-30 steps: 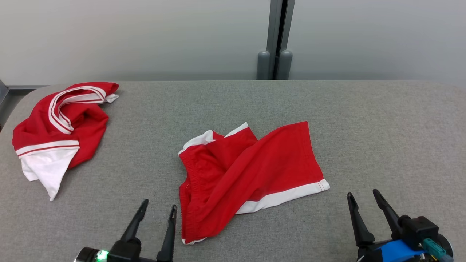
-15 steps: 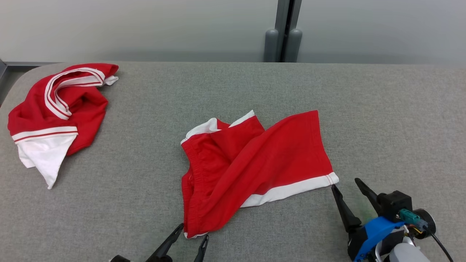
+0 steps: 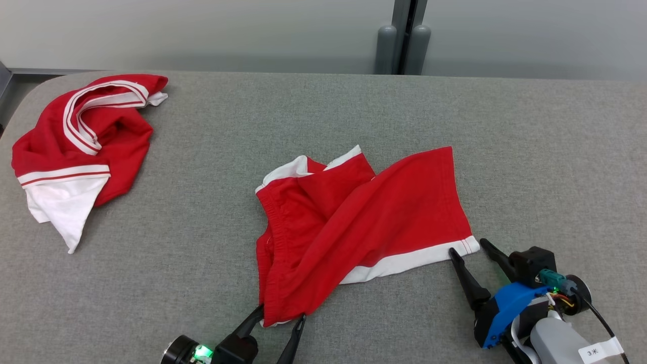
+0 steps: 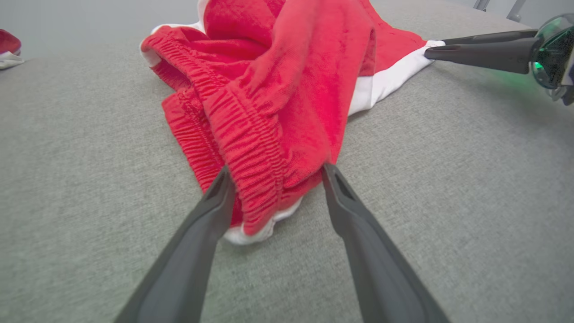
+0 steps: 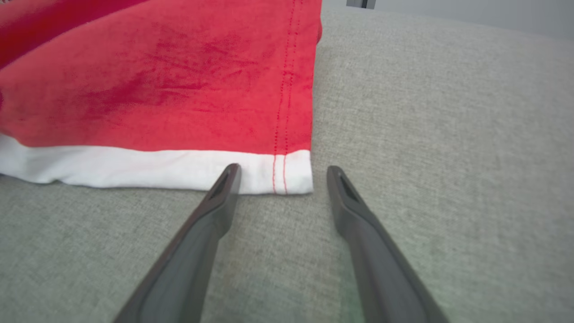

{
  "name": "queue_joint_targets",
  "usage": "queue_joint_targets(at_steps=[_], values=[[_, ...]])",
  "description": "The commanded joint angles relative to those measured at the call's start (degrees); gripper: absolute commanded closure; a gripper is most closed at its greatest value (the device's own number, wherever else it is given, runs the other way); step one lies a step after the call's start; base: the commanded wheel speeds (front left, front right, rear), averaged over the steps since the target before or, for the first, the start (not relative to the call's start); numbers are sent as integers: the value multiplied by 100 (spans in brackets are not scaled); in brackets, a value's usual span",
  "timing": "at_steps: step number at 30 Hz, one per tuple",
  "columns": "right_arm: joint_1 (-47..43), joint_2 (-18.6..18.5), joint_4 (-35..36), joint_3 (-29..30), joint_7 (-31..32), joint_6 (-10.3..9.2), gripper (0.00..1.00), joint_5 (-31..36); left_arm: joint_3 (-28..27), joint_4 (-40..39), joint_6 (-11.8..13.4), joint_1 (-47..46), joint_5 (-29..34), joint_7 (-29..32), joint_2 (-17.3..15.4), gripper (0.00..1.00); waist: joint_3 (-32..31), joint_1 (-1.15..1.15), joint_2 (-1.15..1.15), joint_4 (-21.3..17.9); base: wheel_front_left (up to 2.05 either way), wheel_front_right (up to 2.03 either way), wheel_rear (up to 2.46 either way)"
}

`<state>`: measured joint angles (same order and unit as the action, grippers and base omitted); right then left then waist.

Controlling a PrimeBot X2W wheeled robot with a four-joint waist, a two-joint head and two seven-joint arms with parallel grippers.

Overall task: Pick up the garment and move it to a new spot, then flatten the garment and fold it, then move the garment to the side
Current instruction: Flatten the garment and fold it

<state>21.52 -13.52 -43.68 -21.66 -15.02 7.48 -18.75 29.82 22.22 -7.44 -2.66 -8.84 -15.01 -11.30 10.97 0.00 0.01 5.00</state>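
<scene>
garment [image 3: 354, 227]: red shorts with white trim, crumpled, one leg folded over, mid-table [image 3: 530, 151] | step: first pickup, I judge; nothing gripped | left gripper [image 3: 281, 313]: jaws wide, straddling the waistband corner nearest the table's front edge | right gripper [image 3: 467, 245]: jaws wide at the white hem corner | next: I'd close both, then lift evenly

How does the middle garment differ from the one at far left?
The middle garment lies spread out; the left garment is bunched in a heap. The middle garment shows an elastic waistband and a white hem; the left garment has red-striped white trim. Both are red and white.
</scene>
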Motion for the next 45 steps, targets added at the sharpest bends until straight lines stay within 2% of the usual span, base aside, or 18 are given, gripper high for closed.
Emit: queue_joint_targets(at_steps=[1, 9, 10, 11, 12, 13, 14, 21, 33, 38, 41, 43, 45], values=[[137, -21, -66, -33, -21, 2, 0, -82, 3, 29, -1, -97, -37, -25, 11, 0, 6, 0, -1, 13, 0, 0, 0], [306, 107, -488, -311, -8, 3, 0, -478, 132, 150, -1, -248, -117, -25, 166, 0, 49, 0, -1, 78, 0, 0, 0], [318, 130, -557, -362, -7, 3, 68, -574, 143, 176, -1, -267, -142, -25, 186, 0, 59, 0, -1, 85, 0, 0, 0], [352, 135, -595, -410, 0, 3, 100, -664, 163, 220, -1, -277, -178, -25, 200, 0, 72, 0, -1, 88, 0, 0, 0], [387, 121, -610, -448, 1, 3, 100, -721, 172, 256, -1, -301, -210, -25, 216, 6, 82, 0, -1, 89, 0, 0, 0], [400, 114, -613, -476, 0, 3, 100, -792, 182, 303, -1, -324, -278, -25, 242, 74, 89, 0, -1, 89, 0, 0, 0], [412, 125, -596, -477, -1, 3, 100, -872, 186, 327, -1, -355, -341, -25, 264, 100, 93, 0, -1, 85, 0, 0, 0], [154, 38, 20, -335, -14, 2, 100, -996, 29, 119, -1, -412, -580, -25, 313, 100, 17, 0, -1, 7, 0, 0, 0], [-648, -175, 1925, 336, -15, 3, 100, -884, -243, -1161, -2, -581, -875, -25, 80, 100, -191, 0, -1, -293, 0, 0, 0], [-233, -217, 2320, 434, -14, 2, 100, -1055, -239, -1379, -2, -1223, -1060, -25, -56, 100, -84, 0, -1, -408, 0, 0, 0], [74, -229, 2294, 448, -14, 3, 100, -1147, -250, -1341, -2, -1674, -1158, -25, -125, 100, 14, 0, -1, -451, 0, 0, 0], [765, -209, 2118, 432, 74, 3, 100, -1344, -166, -1130, -2, -2464, -1408, -25, -276, 100, 240, 0, -1, -507, 0, 0, 0], [1055, -192, 2043, 407, 148, 3, 100, -1417, -132, -1034, -2, -2762, -1557, -25, -318, 100, 363, 0, -1, -547, 0, 0, 0]])
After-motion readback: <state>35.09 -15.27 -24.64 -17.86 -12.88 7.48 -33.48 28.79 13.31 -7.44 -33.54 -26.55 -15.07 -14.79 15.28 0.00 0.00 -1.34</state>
